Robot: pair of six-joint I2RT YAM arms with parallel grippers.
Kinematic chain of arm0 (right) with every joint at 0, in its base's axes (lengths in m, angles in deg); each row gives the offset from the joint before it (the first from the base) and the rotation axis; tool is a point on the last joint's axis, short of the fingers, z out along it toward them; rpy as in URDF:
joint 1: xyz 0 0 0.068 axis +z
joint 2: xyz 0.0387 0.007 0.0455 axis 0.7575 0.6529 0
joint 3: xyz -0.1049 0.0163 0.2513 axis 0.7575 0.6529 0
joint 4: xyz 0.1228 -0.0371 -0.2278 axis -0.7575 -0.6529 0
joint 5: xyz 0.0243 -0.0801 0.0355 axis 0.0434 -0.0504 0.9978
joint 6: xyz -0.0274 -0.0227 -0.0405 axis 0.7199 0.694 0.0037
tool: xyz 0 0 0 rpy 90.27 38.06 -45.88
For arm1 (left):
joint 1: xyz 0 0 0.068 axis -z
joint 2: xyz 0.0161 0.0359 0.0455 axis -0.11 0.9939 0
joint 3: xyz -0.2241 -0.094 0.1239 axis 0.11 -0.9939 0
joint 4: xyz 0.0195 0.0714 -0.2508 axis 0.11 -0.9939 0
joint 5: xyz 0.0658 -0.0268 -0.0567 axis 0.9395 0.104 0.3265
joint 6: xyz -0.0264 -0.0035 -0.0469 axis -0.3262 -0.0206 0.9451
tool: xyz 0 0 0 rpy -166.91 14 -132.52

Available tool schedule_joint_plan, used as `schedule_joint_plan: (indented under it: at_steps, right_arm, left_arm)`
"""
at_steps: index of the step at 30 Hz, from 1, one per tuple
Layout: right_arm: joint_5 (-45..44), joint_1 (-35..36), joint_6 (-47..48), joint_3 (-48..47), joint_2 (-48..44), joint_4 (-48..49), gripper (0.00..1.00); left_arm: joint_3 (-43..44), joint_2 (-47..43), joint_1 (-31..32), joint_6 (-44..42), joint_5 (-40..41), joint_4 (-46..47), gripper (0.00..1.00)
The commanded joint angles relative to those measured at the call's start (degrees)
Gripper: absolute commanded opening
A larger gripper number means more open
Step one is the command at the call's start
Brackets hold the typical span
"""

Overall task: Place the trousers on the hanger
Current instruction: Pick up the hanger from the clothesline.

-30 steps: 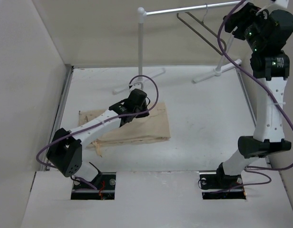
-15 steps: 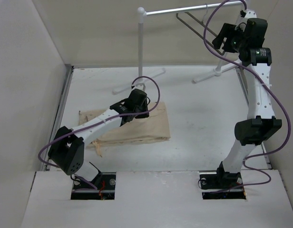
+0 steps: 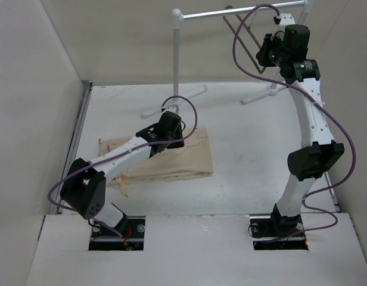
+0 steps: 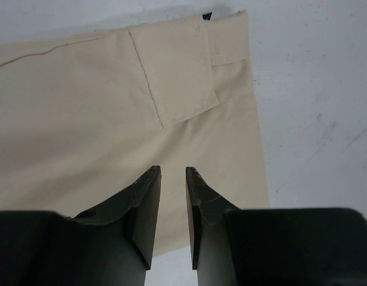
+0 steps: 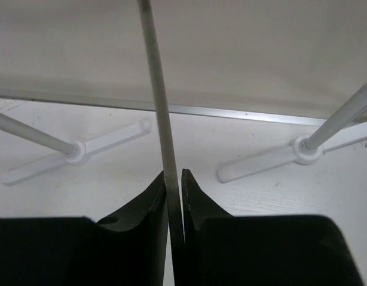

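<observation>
Beige trousers [image 4: 82, 119] under left end effector [image 4: 173, 170] slightly parted, empty, right end effector [image 5: 173, 173] clamped on hanger [image 5: 156, 89]

The white table [image 3: 249, 155] is walled at the left, back and right, and a metal strip [image 3: 82, 128] runs along its left edge. The trousers [image 3: 192, 159] lie folded flat on the table's left half, a pocket flap uppermost. Farther back the rail [image 3: 177, 59] stands on two flat white feet, one just behind the trousers and the other near the right wall.
</observation>
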Motion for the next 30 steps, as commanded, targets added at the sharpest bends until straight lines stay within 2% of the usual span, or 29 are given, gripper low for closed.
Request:
schedule_joint_plan:
  at_steps: [1, 5, 10, 18, 24, 30]
  right_arm:
    - [-6.3, 2.1, 3.0, 1.8, -3.3, 9.5, 0.13]
    - [-9.7, 4.4, 4.8, 5.4, -7.4, 16.2, 0.07]
    - [-13.6, 5.6, 5.5, 6.1, -9.7, 18.8, 0.0]
    - [-16.7, 6.9, 6.0, 14.6, -16.2, 22.8, 0.0]
    - [-17.8, 8.5, 4.9, 27.7, -23.4, 28.2, 0.0]
    - [-17.9, 9.0, 3.6, 35.7, -27.1, 29.1, 0.0]
  left_arm:
    - [-1.2, -1.6, -0.3, 0.8, -0.2, 0.5, 0.22]
    - [-1.7, -2.0, -0.6, 1.3, 0.2, 0.3, 0.22]
    - [-1.8, -2.2, -0.8, 2.1, 0.4, 0.7, 0.23]
    - [-0.5, -1.9, -0.8, 3.2, 0.5, 1.0, 0.28]
    - [2.3, -1.9, -0.9, 3.4, 0.3, 0.4, 0.33]
    - [8.3, -1.5, -1.0, 3.9, -1.5, -0.5, 0.39]
